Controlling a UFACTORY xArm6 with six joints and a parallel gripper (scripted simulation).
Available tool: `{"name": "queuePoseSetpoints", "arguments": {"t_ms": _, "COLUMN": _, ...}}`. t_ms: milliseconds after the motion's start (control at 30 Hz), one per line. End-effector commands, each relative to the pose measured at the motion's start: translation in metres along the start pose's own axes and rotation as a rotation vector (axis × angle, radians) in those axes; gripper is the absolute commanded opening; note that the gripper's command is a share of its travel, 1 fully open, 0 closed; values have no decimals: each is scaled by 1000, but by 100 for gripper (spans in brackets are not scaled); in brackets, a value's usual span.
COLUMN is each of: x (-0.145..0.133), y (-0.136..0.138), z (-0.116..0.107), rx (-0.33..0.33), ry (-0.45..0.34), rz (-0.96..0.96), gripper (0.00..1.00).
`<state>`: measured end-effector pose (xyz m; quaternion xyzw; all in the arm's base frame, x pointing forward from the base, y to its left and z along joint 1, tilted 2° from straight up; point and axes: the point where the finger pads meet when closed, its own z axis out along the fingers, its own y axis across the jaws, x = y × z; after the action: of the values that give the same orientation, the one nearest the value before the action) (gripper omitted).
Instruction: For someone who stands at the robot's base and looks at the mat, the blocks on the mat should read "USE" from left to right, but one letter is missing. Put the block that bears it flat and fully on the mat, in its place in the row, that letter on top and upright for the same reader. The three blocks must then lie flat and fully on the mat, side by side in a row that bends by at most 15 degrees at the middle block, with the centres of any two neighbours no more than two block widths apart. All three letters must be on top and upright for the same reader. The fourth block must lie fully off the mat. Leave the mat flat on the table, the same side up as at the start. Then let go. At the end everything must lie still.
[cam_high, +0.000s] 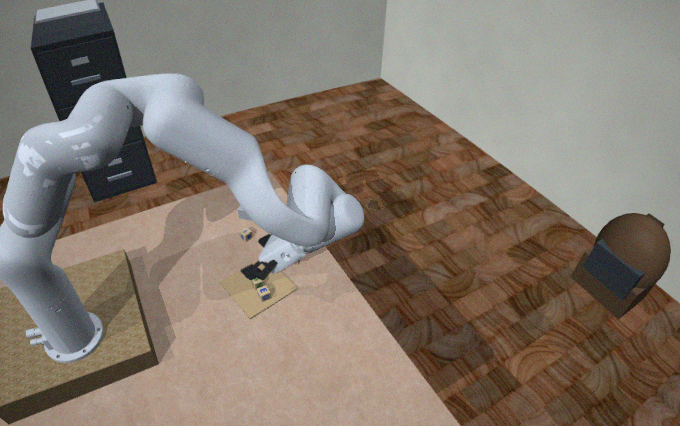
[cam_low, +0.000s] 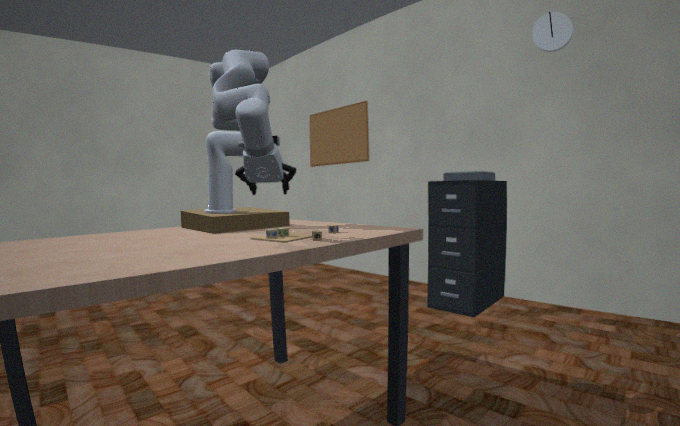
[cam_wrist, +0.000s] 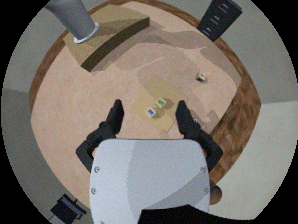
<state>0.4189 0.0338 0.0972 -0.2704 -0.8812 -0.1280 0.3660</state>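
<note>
The tan mat (cam_high: 255, 291) lies on the table and holds two blocks side by side. One bears a blue E (cam_high: 263, 293). The other has a green letter (cam_high: 257, 280) too small to read. They also show in the side view as two tiny blocks, and in the wrist view as a blue-lettered block (cam_low: 272, 233) and a green-lettered block (cam_low: 284, 232). A third block (cam_low: 316, 235) lies off the mat beside it. A fourth block (cam_high: 245, 233) lies farther off the mat. My gripper (cam_low: 265, 188) is open and empty, well above the mat.
The arm's wooden base slab (cam_high: 65, 321) stands at the left of the table. The table's edge (cam_high: 351, 286) runs close to the right of the mat. A black filing cabinet (cam_low: 466, 245) stands on the floor beyond the table.
</note>
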Motion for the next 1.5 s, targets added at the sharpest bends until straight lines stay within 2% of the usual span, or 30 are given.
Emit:
{"name": "queuePoseSetpoints", "arguments": {"t_ms": 0, "x": 0, "y": 1, "z": -2, "rx": -2, "ry": -4, "rz": -1, "gripper": 100}}
{"name": "queuePoseSetpoints", "arguments": {"t_ms": 1100, "x": -1, "y": 1, "z": -2, "rx": 2, "ry": -13, "rz": 0, "gripper": 100}}
{"name": "queuePoseSetpoints", "arguments": {"t_ms": 1167, "x": -6, "y": 7, "z": -1, "rx": 22, "ry": -67, "rz": 7, "gripper": 100}}
{"name": "queuePoseSetpoints", "arguments": {"t_ms": 1233, "x": -14, "y": 18, "z": -1, "rx": 52, "ry": -168, "rz": 15, "gripper": 100}}
{"name": "queuePoseSetpoints", "arguments": {"t_ms": 1467, "x": -28, "y": 50, "z": -7, "rx": 92, "ry": -408, "rz": 4, "gripper": 100}}
